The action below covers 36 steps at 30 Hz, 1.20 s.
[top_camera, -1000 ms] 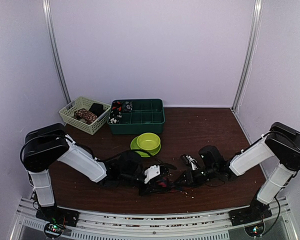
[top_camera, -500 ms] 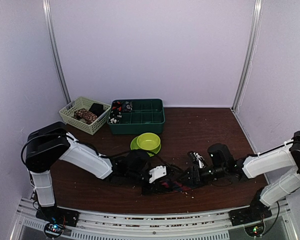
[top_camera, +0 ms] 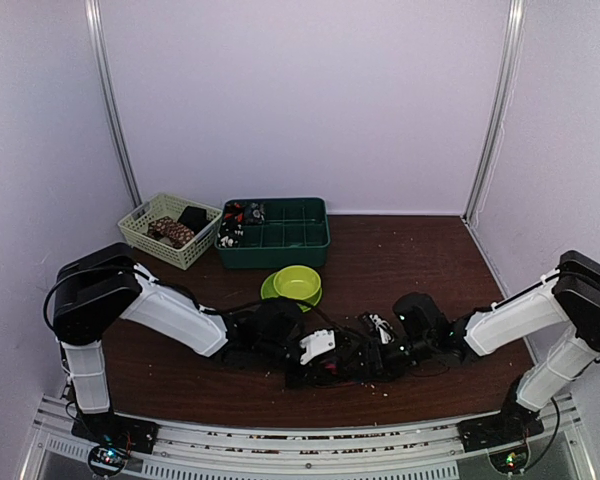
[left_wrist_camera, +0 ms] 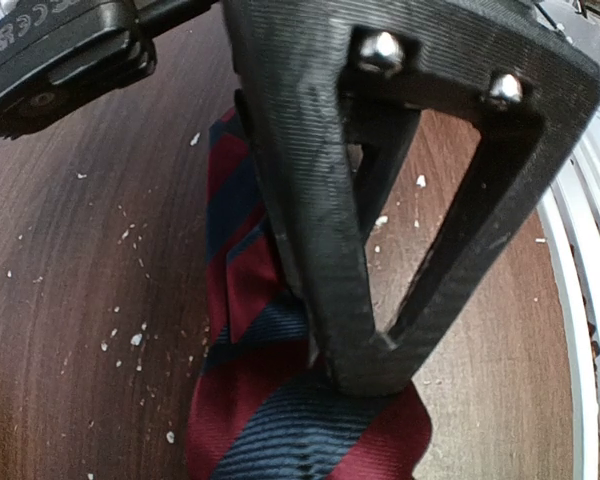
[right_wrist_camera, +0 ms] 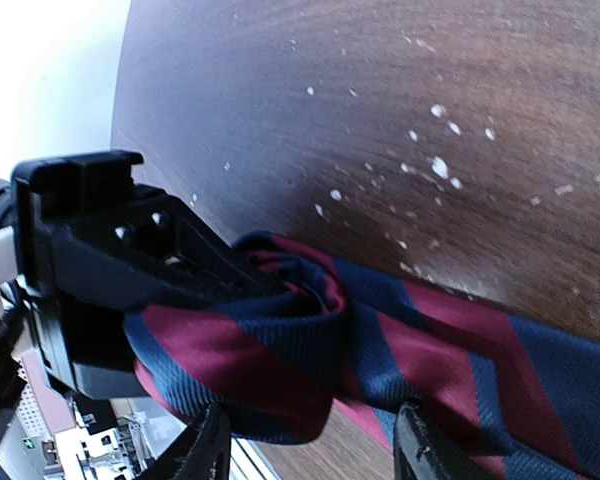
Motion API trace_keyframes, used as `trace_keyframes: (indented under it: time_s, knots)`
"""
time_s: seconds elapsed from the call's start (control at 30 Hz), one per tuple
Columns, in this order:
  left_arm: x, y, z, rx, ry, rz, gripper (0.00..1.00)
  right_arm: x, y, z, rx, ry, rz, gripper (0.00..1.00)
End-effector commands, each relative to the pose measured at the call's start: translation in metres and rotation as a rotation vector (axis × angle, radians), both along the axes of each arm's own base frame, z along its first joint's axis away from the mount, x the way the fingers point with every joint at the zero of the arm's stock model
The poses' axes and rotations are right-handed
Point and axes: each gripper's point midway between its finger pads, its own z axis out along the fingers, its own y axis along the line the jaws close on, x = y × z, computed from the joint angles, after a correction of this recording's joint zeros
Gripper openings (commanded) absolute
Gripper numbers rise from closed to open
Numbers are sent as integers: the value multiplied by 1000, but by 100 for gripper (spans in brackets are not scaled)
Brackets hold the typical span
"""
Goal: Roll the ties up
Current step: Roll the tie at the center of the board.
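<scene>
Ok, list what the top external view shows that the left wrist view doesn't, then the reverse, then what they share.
Only top external: the lime-green bowl, the dark green tray and the pale basket. Only left wrist: the red and navy stripes of the tie, seen sharply, with its folded end pinched. Shared: the right gripper, the left gripper closed on that tie, and the brown table; from above the tie is only a dark patch between the grippers.

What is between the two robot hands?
The striped tie, partly rolled. The left gripper pinches the roll, and the tie runs on under the open right gripper. The right wrist view shows it best.
</scene>
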Motion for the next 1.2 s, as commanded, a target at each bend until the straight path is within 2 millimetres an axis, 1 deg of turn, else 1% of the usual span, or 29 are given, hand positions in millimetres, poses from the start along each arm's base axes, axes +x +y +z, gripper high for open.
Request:
trace_keyframes:
  time_s: [0.0, 0.1, 0.23, 0.3, 0.37, 0.47, 0.6, 0.73, 0.77, 0.87, 0.93, 1.0, 1.03, 1.07, 1.13, 1.17]
  knots:
    - [-14, 39, -59, 232, 83, 23, 21, 16, 18, 24, 88, -44, -35, 55]
    - [-14, 43, -58, 238, 77, 30, 21, 18, 22, 34, 124, -47, -34, 55]
    - [-14, 47, -57, 241, 72, 40, 22, 17, 27, 42, 146, -47, -25, 54]
    - [-14, 46, -57, 239, 75, 42, 22, 16, 30, 41, 144, -41, -16, 53]
    - [-14, 45, -57, 240, 77, 41, 23, 15, 34, 39, 142, -38, -8, 51]
    - [-14, 45, -57, 239, 77, 42, 25, 15, 34, 27, 115, -21, -7, 41]
    - [-13, 45, -57, 233, 71, 46, 29, 10, 28, 8, 73, 20, -8, 16]
    - [-12, 42, -54, 215, 66, 51, 30, 2, 20, -4, 48, 52, -4, 2]
    - [-11, 42, -54, 212, 65, 50, 30, 1, 18, -6, 42, 54, -5, 0]
    - [-10, 40, -54, 211, 65, 55, 31, -1, 15, -8, 35, 53, -2, 0]
    - [-8, 39, -53, 207, 63, 68, 39, 0, 14, -9, 28, 46, -3, 0]
    - [-3, 39, -45, 177, 47, 101, 49, 2, 14, -11, 11, 29, 2, 0]
    - [-2, 39, -36, 145, 41, 118, 54, 2, 12, -14, -7, 18, 6, 0]
    - [-1, 38, -27, 103, 38, 134, 58, 3, 9, -17, -29, 5, 10, 0]
    - [3, 29, 3, -31, 17, 158, 64, 4, 2, -24, -73, -14, 17, 0]
    - [5, 27, 13, -82, 17, 174, 68, 4, -3, -28, -92, -18, 15, 0]
